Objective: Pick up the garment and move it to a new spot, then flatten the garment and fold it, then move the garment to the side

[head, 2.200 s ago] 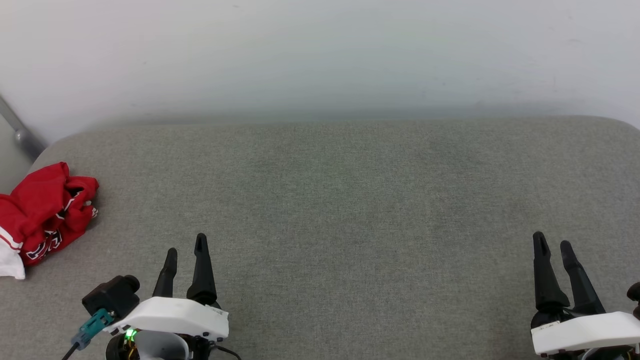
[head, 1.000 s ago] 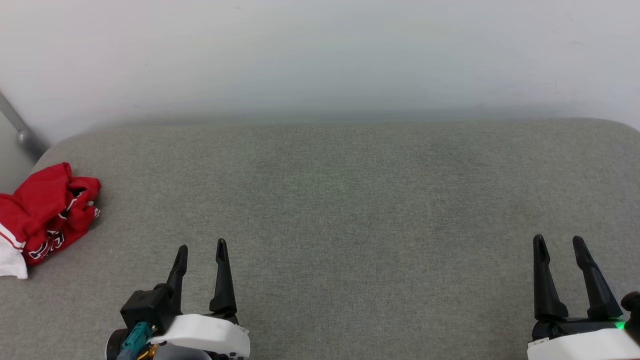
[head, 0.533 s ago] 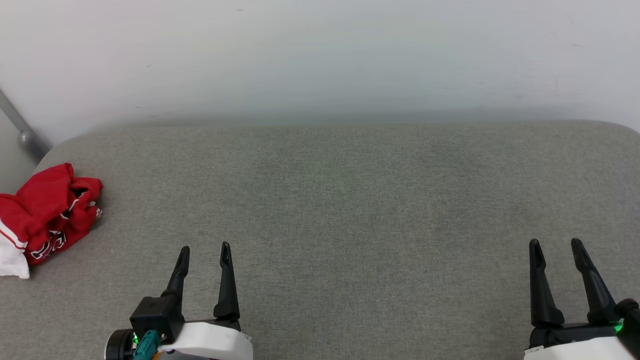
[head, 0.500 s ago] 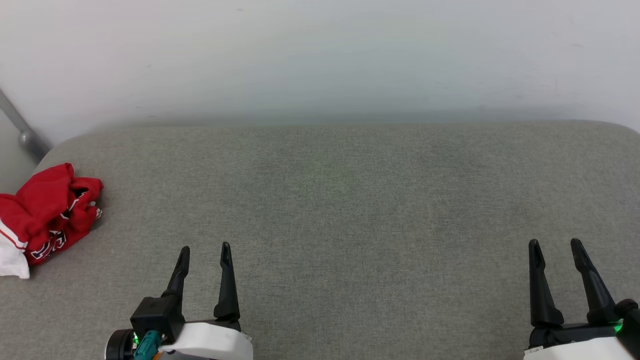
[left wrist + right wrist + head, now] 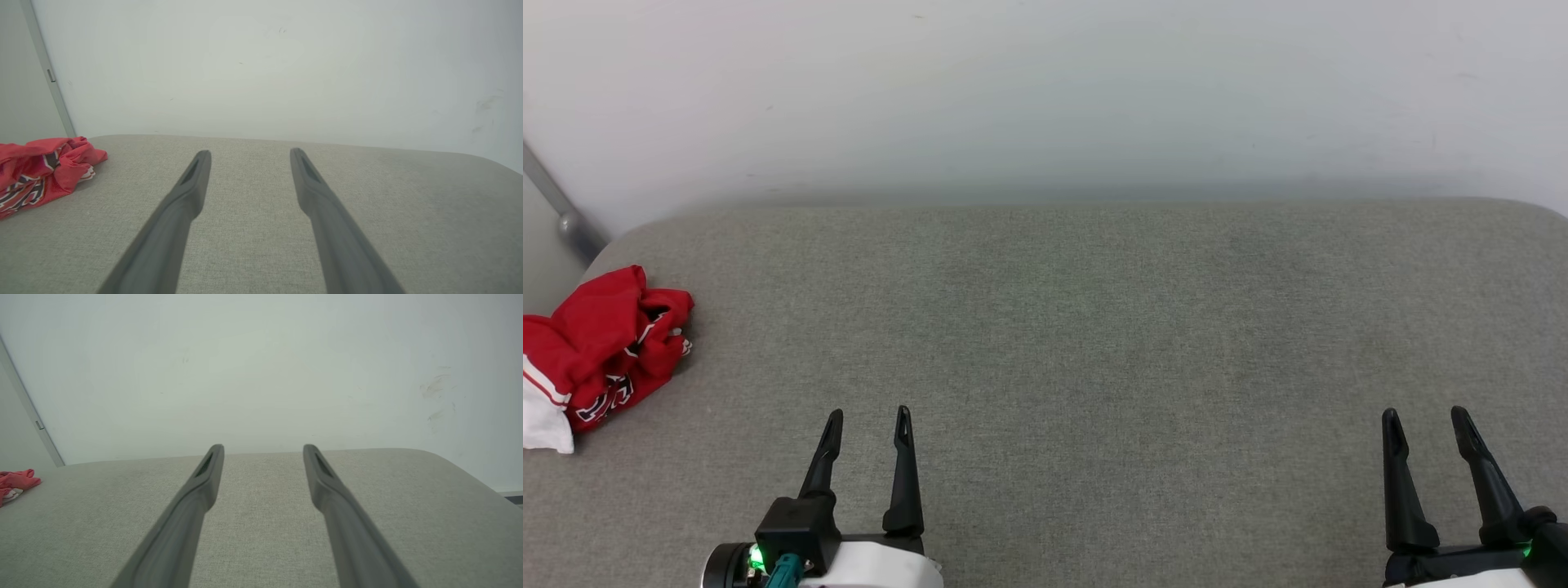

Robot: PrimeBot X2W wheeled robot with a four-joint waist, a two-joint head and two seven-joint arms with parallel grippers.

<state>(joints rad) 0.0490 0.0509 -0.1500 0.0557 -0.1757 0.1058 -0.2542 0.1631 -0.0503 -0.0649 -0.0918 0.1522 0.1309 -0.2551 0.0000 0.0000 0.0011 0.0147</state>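
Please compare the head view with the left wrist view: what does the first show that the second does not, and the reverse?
The head view brings the right gripper, open at the lower right, the white sleeve of the crumpled red T-shirt, and a green light at the left wrist. The left wrist view brings dark smudges on the white wall. Both share the red T-shirt at the left end of the grey padded surface and the open left gripper.
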